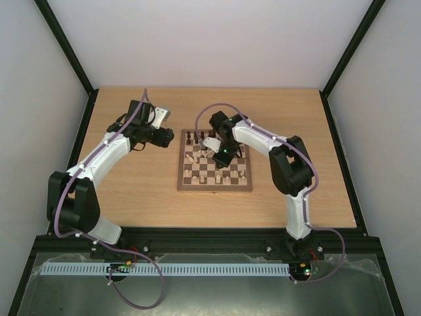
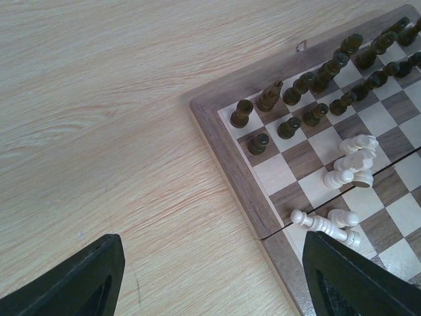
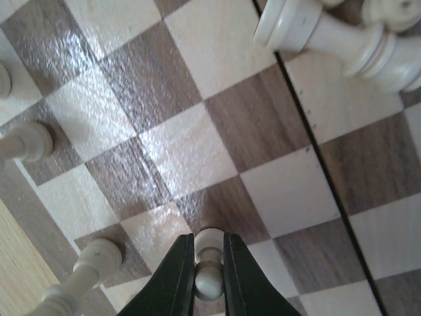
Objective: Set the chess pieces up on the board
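The board (image 1: 214,188) lies mid-table. Dark pieces (image 1: 197,138) stand along its far edge, in the left wrist view as two rows (image 2: 316,99). Cream pieces (image 2: 352,164) lie toppled in a heap near the board's middle, with one more fallen piece (image 2: 322,224) close to my finger. My right gripper (image 3: 209,280) is shut on a cream pawn (image 3: 209,283) standing upright on a square of the board (image 3: 191,151); from above it (image 1: 222,158) hangs over the board's centre. My left gripper (image 2: 214,283) is open and holds nothing, over the bare table just left of the board's border (image 2: 227,151).
Other cream pawns (image 3: 26,141) stand near the board's edge by the right gripper, and a fallen cream piece (image 3: 329,36) lies ahead of it. Black frame rails border the light wooden table (image 1: 131,191), with white walls behind.
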